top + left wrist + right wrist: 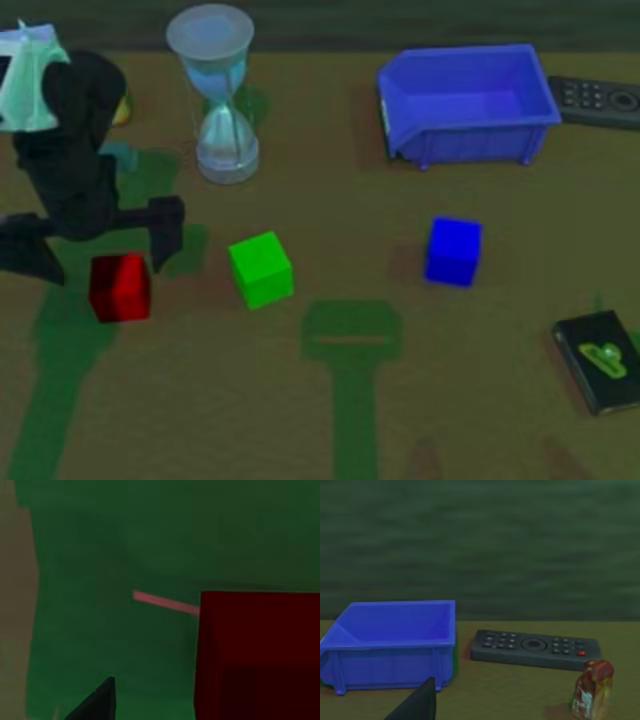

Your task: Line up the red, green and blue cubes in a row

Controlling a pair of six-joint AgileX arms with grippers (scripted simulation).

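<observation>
Red cube (120,287) sits near the bench's left edge, the left end effector (100,248) spread wide above it, gripping nothing.

Red cube (120,288), bright green cube (261,269), deep blue cube (453,251); blue bin (466,103); black remote (597,100) with one red button; brown table (330,420).
</observation>
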